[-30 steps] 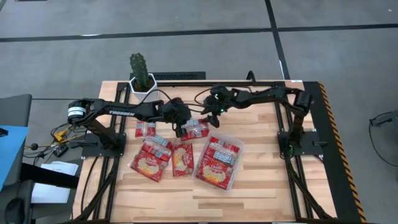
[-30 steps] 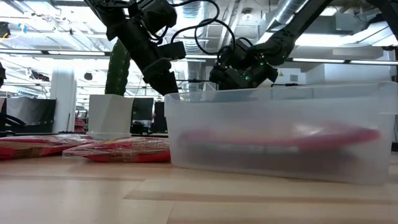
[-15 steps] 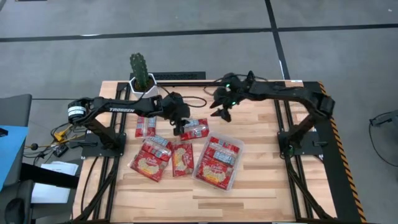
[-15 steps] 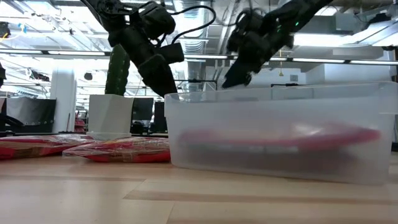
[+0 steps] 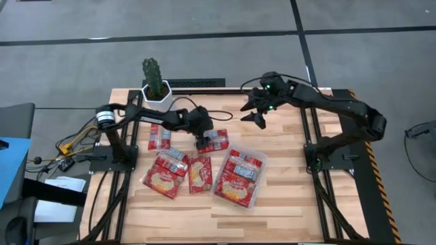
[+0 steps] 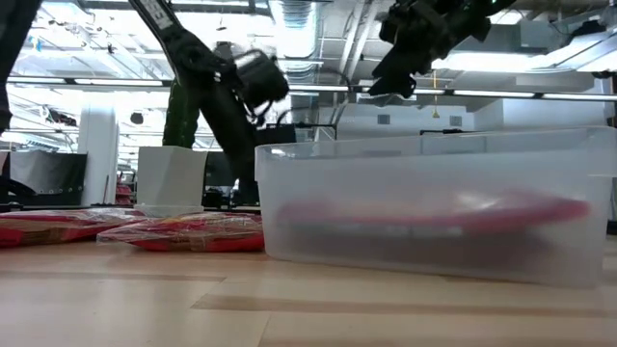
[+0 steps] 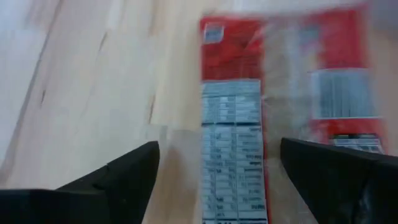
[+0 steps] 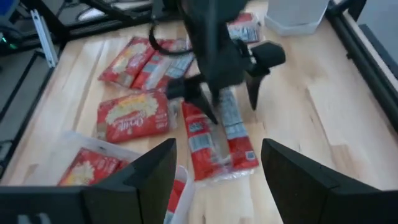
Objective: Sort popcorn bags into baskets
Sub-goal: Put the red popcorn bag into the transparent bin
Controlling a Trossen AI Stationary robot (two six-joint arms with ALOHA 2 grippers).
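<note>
High view, left gripper [image 5: 202, 141]: down over a small oblong packet [image 5: 216, 141] near the table's middle, fingers apart; contact cannot be told from above
High view, right gripper [image 5: 253, 113]: raised over the far part of the table, well apart from the packets, fingers spread, holding nothing
High view, table [image 5: 286, 197]: pale wood planks with a dark frame; grey floor around it
High view, cactus pot [image 5: 156, 92]: white, at the far edge, green cactus upright in it
High view, popcorn bags: another small packet [image 5: 159, 138] left of the gripper; two larger ones [image 5: 165, 173] and [image 5: 200, 173] lie side by side nearer the front
High view, basket [image 5: 259, 162]: clear bin right of the loose bags, holding red bags [image 5: 239, 177]
Low view, basket [image 6: 434, 207]: frosted wall in front, a red bag lying flat inside
Low view, room: open hall with ceiling ducts and lights
Left wrist view, fingers [image 7: 118, 177]: wide apart, straddling a red packet [image 7: 236, 130] lying label side up on the wood
Right wrist view, fingers [image 8: 140, 177]: wide apart, nothing between them; the left arm stands over the packet beyond
</note>
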